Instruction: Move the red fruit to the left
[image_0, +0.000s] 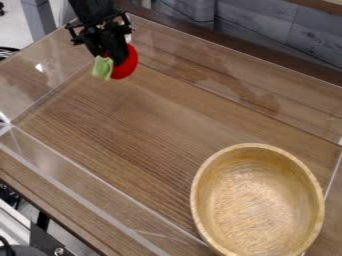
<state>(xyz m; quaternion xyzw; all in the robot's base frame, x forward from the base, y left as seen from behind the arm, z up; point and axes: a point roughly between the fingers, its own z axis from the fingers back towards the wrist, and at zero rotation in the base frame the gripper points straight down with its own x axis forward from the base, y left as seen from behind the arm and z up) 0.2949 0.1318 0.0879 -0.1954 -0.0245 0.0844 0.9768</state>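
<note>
The red fruit (123, 65) is a small glossy red piece with a light green cap on its left end. It hangs just above the wooden tabletop (174, 120) near the far left corner. My black gripper (114, 55) comes down from above and is shut on the red fruit, its fingers clasping the upper part. The fruit does not touch the wood.
A large wooden bowl (258, 205) stands at the near right. Clear plastic walls (40, 80) ring the tabletop, with the left wall close beside the gripper. A grey wall runs along the back right.
</note>
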